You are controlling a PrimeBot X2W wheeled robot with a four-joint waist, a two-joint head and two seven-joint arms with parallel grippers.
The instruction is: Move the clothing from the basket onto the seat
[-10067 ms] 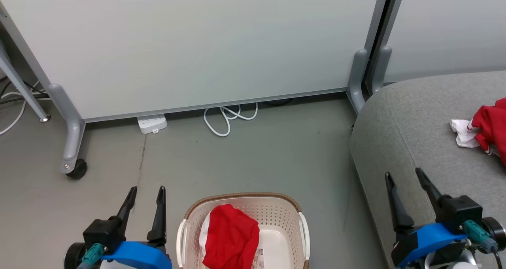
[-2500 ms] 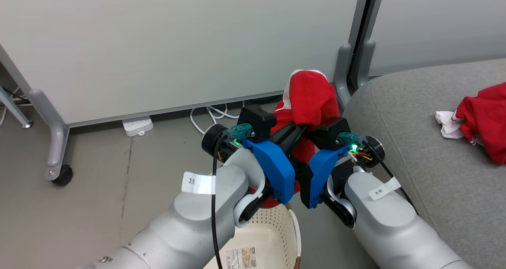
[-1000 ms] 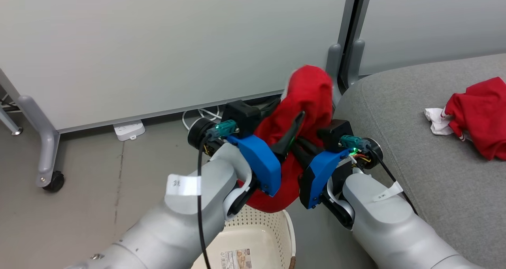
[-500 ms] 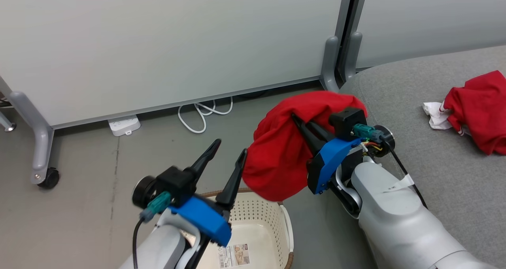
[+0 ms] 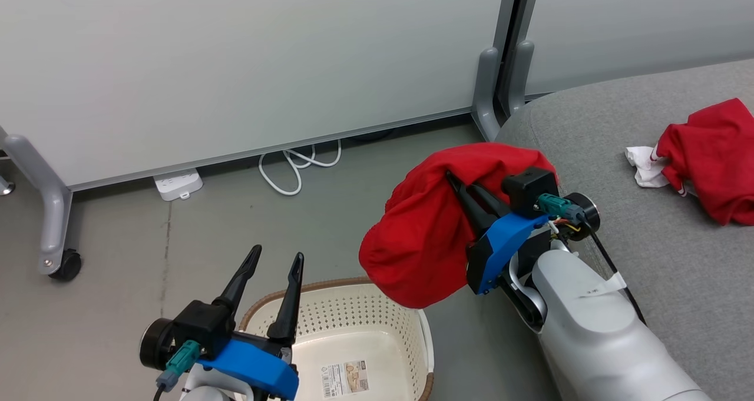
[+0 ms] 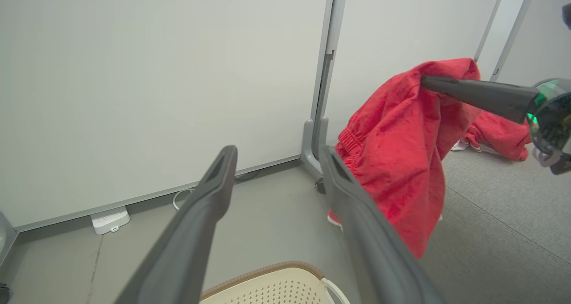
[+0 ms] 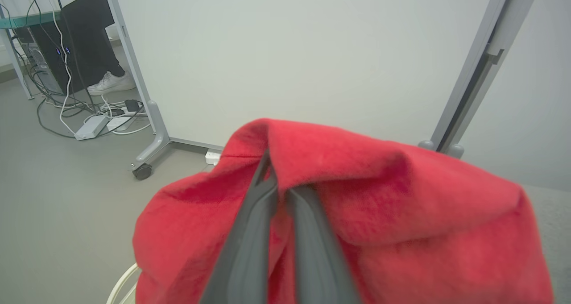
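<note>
Clothing (image 5: pixel 421 242) hung draped over the right gripper (image 5: pixel 452 177), which pinched it tight; left gripper (image 5: pixel 277 252) gaped empty, well apart.

- Bright, even indoor light; the pale wall panel (image 5: pixel 235 65) is lit flat, corner to corner.
- Shadows soft and faint: a dim band on the floor (image 5: pixel 147 224) along the near edge of the seat (image 5: pixel 648 254).
- Head view sharp throughout.
- Left wrist view: panel posts lean at the edges; left gripper (image 6: pixel 277 151) slightly soft near the lens; small green light (image 6: pixel 533 115) glows at right.
- Right wrist view: red garment (image 7: pixel 379 197) fuzzy, out of focus up close.
</note>
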